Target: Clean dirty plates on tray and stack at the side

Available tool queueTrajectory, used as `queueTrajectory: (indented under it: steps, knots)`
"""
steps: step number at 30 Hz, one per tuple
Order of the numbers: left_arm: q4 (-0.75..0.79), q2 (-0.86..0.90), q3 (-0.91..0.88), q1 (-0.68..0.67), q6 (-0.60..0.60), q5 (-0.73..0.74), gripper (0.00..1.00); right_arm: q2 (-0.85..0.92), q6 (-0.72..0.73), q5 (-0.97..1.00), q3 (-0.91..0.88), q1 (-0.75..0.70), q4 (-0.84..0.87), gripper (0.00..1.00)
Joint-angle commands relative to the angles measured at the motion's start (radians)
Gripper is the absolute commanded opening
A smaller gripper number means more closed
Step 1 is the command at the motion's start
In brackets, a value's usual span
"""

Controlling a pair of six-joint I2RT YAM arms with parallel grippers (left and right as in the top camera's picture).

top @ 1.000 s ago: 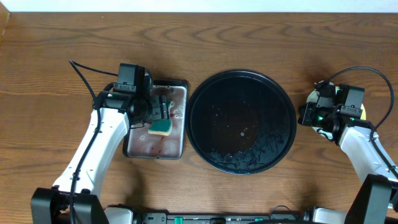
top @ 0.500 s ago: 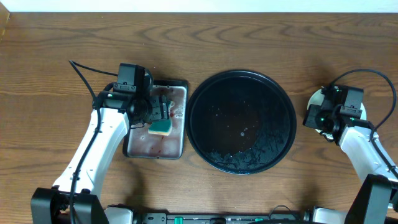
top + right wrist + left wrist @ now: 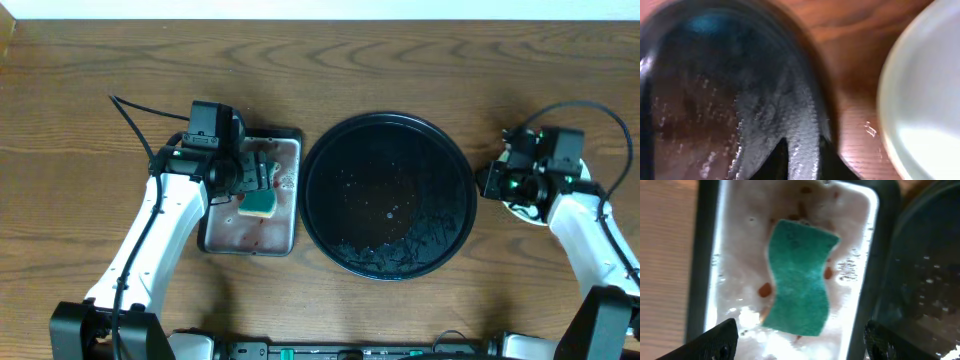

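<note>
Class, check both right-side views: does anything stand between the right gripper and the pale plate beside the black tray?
Nothing visible does. The right gripper hangs over the tray-side edge of the pale plate; only bare tabletop lies between that plate and the black tray.

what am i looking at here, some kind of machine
Two robot arms at a wooden table, each ending in a two-finger gripper. One picture looks down from above; the other two come from cameras on the wrists. The left gripper is open above a green sponge lying in a stained metal pan. The black tray in the middle looks wet. The right gripper is over a pale plate beside the tray; whether it grips it is unclear.
</note>
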Motion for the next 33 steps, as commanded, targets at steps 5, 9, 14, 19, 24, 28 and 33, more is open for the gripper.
queueTrajectory:
  steps: [5,9,14,19,24,28,33]
  knots:
    - [-0.161,-0.006,0.069,0.0,-0.038,-0.079,0.82,-0.036,-0.071,0.178,0.276,0.125,-0.335,0.55]
    - [-0.267,-0.045,0.065,0.0,-0.051,-0.078,0.82,-0.077,-0.07,0.177,0.29,0.145,-0.407,0.89]
    - [-0.297,-0.204,0.004,0.0,-0.051,-0.078,0.82,-0.2,-0.07,0.208,0.255,0.157,-0.459,0.99]
    - [-0.22,-0.465,-0.1,0.0,-0.046,-0.078,0.82,-0.404,-0.082,0.219,0.129,0.173,-0.362,0.99]
    - [-0.121,-0.769,-0.237,0.0,-0.058,-0.079,0.82,-0.644,-0.081,0.219,-0.016,0.175,-0.255,0.99]
    - [-0.119,-0.905,-0.268,0.0,-0.058,-0.078,0.83,-0.747,-0.081,0.218,-0.056,0.175,-0.259,0.99]
    - [-0.119,-0.974,-0.268,0.0,-0.058,-0.078,0.83,-0.791,-0.081,0.219,-0.058,0.175,-0.344,0.99]
